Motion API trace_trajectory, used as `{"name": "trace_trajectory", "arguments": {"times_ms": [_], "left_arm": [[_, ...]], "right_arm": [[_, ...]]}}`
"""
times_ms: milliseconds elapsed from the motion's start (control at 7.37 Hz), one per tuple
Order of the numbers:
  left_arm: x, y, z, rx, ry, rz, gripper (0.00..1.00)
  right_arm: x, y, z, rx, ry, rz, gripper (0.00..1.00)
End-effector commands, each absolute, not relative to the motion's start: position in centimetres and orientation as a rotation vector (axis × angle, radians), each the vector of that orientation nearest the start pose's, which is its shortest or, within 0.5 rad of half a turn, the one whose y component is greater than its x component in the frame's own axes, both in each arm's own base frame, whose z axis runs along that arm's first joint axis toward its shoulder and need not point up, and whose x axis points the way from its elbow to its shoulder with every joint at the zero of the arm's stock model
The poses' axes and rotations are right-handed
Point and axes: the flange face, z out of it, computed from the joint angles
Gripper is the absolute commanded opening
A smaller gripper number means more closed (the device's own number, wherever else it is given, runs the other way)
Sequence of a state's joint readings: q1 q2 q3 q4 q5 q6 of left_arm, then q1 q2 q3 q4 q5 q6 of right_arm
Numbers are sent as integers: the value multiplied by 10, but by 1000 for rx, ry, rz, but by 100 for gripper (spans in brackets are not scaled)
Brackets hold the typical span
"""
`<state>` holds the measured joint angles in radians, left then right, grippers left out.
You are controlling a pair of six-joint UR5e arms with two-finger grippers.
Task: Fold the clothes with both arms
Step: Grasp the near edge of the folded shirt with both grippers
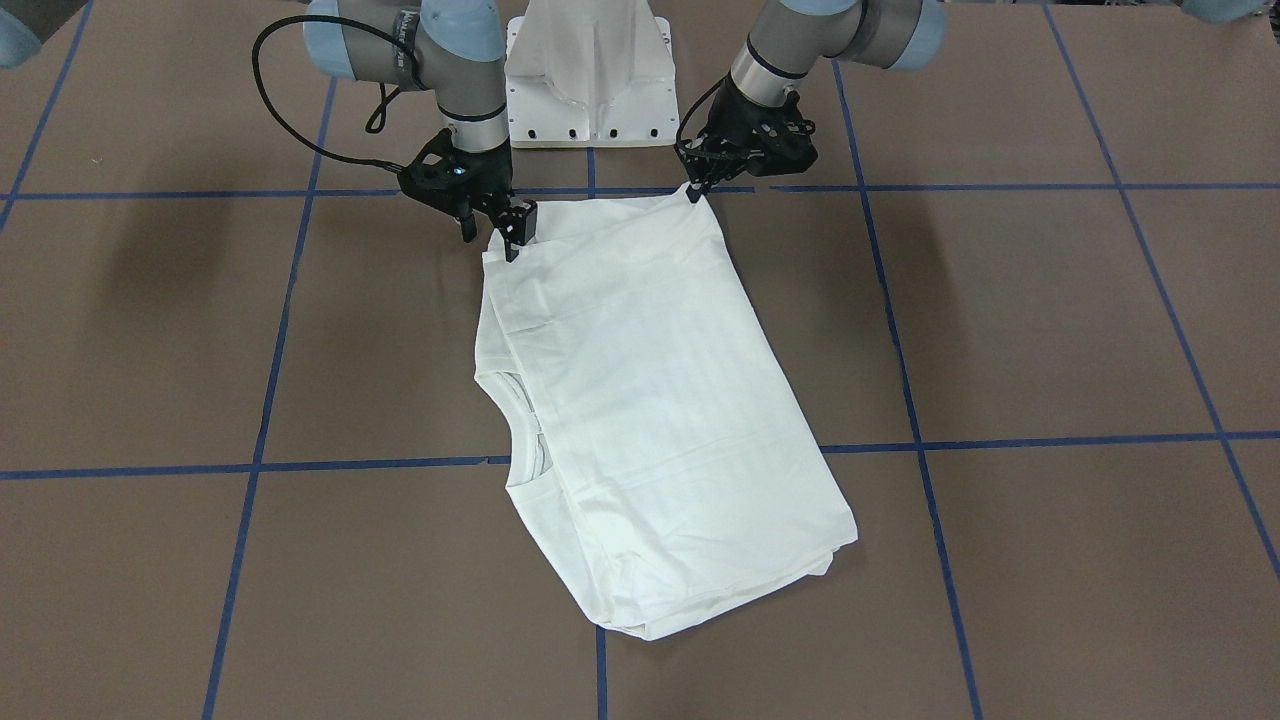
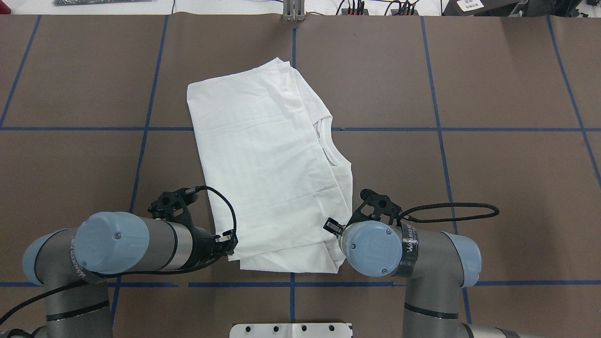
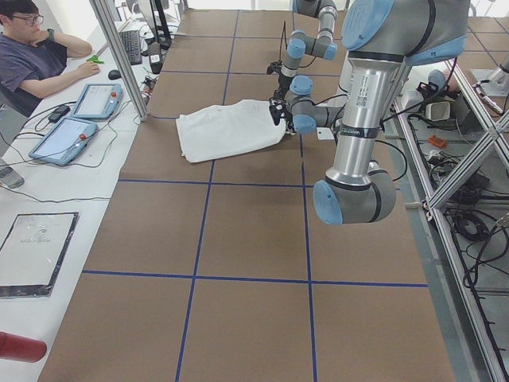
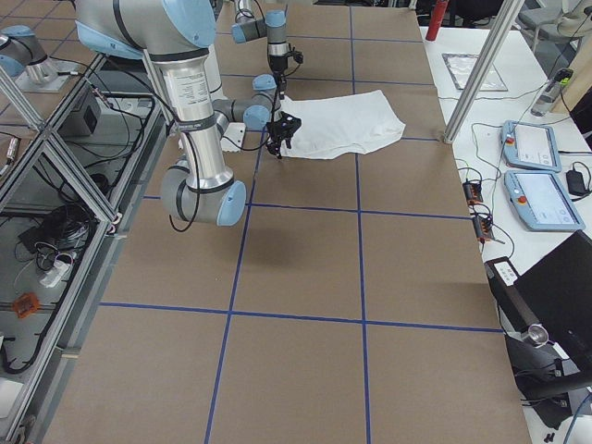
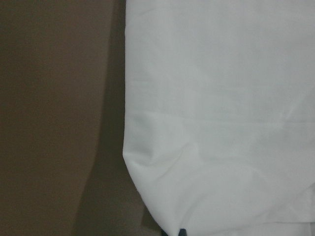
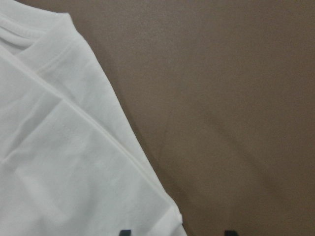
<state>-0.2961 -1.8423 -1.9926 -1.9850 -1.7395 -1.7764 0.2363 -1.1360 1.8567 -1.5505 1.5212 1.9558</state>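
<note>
The white T-shirt (image 1: pixel 640 400) lies folded into a long rectangle on the brown table, its ribbed neck (image 1: pixel 520 425) showing at one side; no printed text shows. It also shows in the overhead view (image 2: pixel 263 155). My left gripper (image 1: pixel 693 190) is shut on the shirt's near corner, low at the table. In the left wrist view the cloth (image 5: pixel 221 98) fills the right part of the frame. My right gripper (image 1: pixel 492 238) is open at the other near corner. In the right wrist view its fingertips (image 6: pixel 125 232) stand apart, with the shirt's edge (image 6: pixel 64 162) reaching between them.
The white pedestal base (image 1: pixel 590 80) stands just behind both grippers. Blue tape lines (image 1: pixel 910 400) cross the brown table. An operator (image 3: pixel 32 56) sits at a side desk with two tablets (image 3: pixel 79 119), away from the shirt.
</note>
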Motion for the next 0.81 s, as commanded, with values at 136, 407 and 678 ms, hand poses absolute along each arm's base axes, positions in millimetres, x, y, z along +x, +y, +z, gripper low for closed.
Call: {"name": "trace_trajectory", "arguments": {"times_ms": [136,407,678], "left_arm": [[490,-271,276,-102,1117,-355,0],[490,-271,277,-102,1117,-355,0],[490,-271,276,-102,1117,-355,0]], "right_arm": [[-568,-276,291,-6,-761,607,39],[-569,-275,290,-7,-762,603,1],[-570,-275,287,-5,-765,602,0]]}}
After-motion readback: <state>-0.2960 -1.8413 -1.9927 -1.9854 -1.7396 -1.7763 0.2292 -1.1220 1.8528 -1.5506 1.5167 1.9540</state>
